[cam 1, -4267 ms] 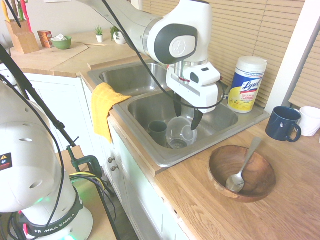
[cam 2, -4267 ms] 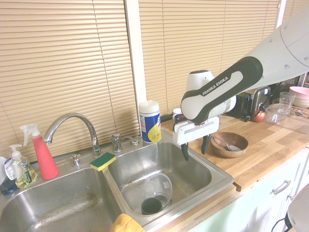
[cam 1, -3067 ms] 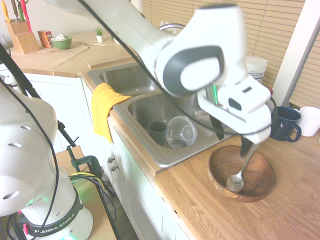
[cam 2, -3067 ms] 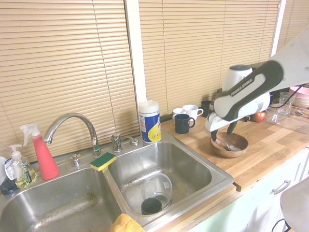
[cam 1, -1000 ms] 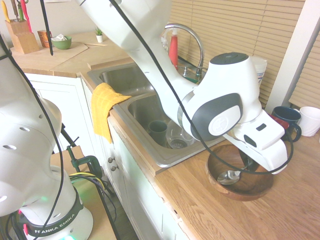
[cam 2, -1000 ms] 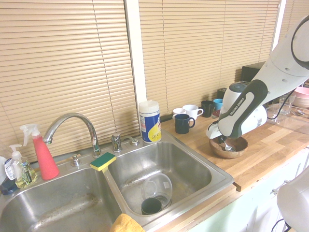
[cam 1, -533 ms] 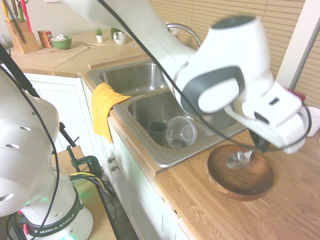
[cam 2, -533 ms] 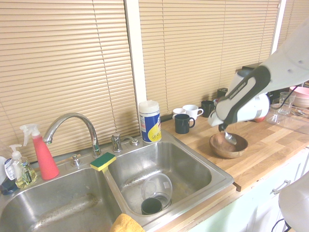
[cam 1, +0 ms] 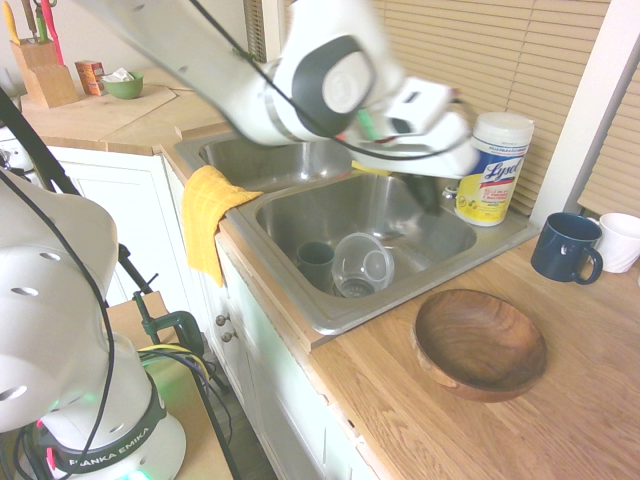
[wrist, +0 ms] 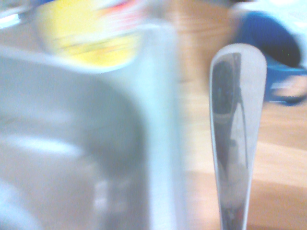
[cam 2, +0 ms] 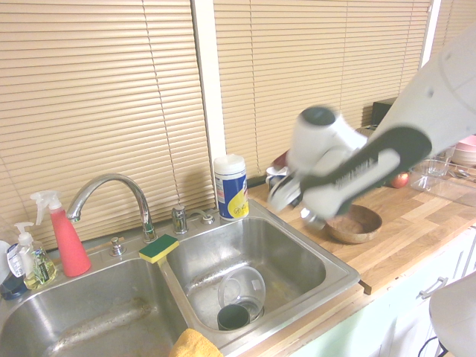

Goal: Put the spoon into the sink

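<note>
The wooden surface (cam 1: 560, 420) ran along a wall of tan slatted blinds (cam 2: 111, 97) in a kitchen, with white cabinets below it and the two-basin steel sink (cam 1: 300, 300) let into its middle. The gripper (cam 1: 428, 190), blurred in both outside views, hung over the far right corner of the right basin, beside the wipes canister (cam 1: 492, 167) on the sink's back rim. Its jaws were fully closed on the spoon (wrist: 236, 134); only the wrist view showed it clearly, a slim silver handle rising past the sink's rim. The round wooden bowl (cam 1: 480, 343) sat on the surface just right of the sink with nothing in it. A clear glass jar (cam 1: 362, 264) and a dark cup (cam 1: 316, 262) lay at the bottom of the right basin, by the drain. A yellow cloth (cam 1: 210, 222) draped over the sink's front edge, a sponge (cam 2: 158, 248) rested on the divider by the curved faucet (cam 2: 111, 195), and a navy mug (cam 1: 566, 247) stood near the surface's back edge.
</note>
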`<control>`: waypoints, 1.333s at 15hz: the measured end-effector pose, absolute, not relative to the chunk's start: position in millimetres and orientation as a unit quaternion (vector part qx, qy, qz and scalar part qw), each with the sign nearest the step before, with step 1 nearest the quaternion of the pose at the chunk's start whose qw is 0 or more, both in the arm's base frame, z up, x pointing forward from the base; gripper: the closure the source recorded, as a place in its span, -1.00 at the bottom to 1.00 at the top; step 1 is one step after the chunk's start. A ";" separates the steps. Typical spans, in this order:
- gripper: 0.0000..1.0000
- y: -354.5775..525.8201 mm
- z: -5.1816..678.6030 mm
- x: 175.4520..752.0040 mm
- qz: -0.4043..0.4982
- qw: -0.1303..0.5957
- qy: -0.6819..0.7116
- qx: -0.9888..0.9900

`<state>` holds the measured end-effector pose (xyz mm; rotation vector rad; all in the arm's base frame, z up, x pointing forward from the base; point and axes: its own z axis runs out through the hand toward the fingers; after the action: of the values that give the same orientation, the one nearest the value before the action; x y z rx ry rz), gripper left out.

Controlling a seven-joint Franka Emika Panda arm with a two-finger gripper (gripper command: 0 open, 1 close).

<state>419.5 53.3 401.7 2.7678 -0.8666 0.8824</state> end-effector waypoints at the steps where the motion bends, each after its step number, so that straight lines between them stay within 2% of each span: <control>1: 1.00 78.0 389.8 413.4 0.292 0.064 -0.272 0.915; 6: 1.00 157.1 312.8 377.4 0.288 0.113 -0.224 0.924; 12: 1.00 148.0 226.2 357.5 0.258 0.147 -0.225 0.928; 13: -1.00 144.6 219.6 357.3 0.253 0.152 -0.228 0.928; 20: -1.00 135.0 204.6 373.3 0.231 0.129 -0.261 0.928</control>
<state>373.3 135.0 204.6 2.6994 -0.7580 0.6723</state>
